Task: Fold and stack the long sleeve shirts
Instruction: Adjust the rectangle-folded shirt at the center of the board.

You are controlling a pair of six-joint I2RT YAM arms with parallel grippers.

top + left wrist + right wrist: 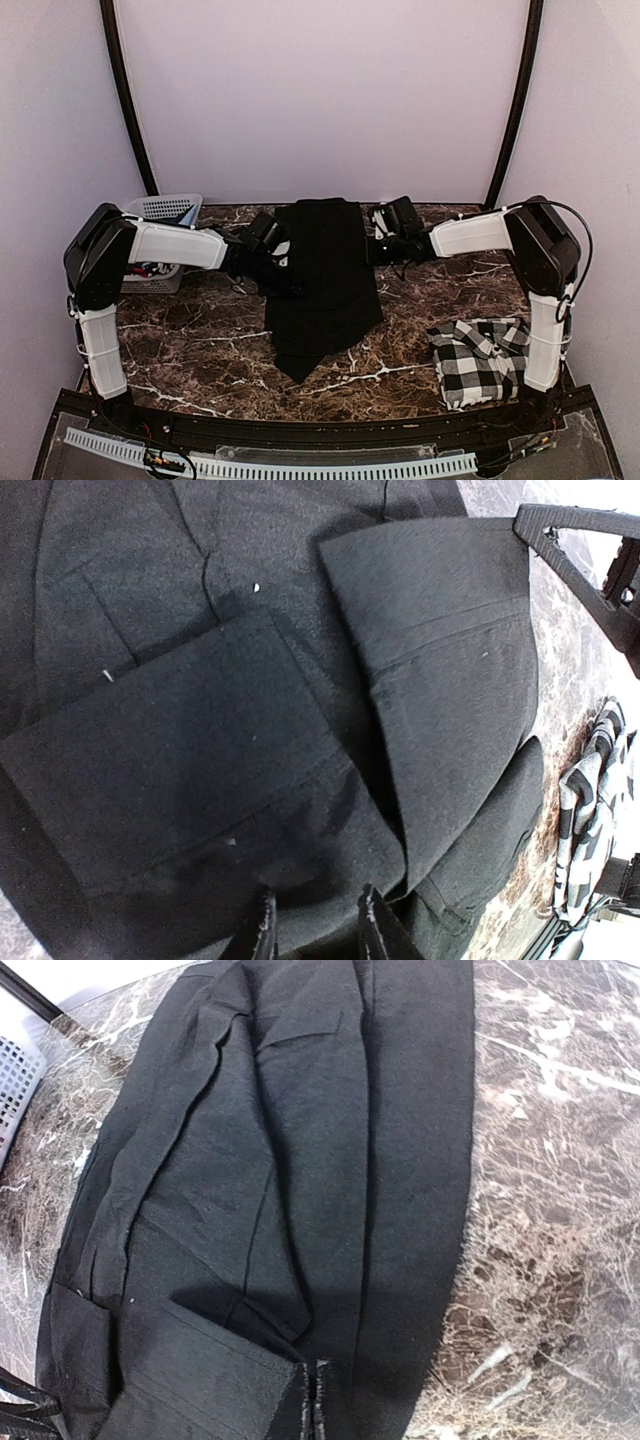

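The black shirt (320,280) is lying lengthwise on the middle of the marble tabletop (200,345), folded into a narrow strip with its sleeves laid inward. The left end effector (315,905) is being held at the shirt's left edge. Its fingers (262,930) are standing partly apart with the black cloth of a folded cuff between them; whether that cloth is being pinched cannot be told. The right end effector (311,1385) is being held at the shirt's right edge, its fingers pressed fully together right at the cloth; whether any cloth is being caught cannot be told. The checked shirt (480,360) is lying folded on the near right part of the tabletop, well apart from the black one. A white lattice basket (165,210) is being partly hidden by the left arm at the far left corner.
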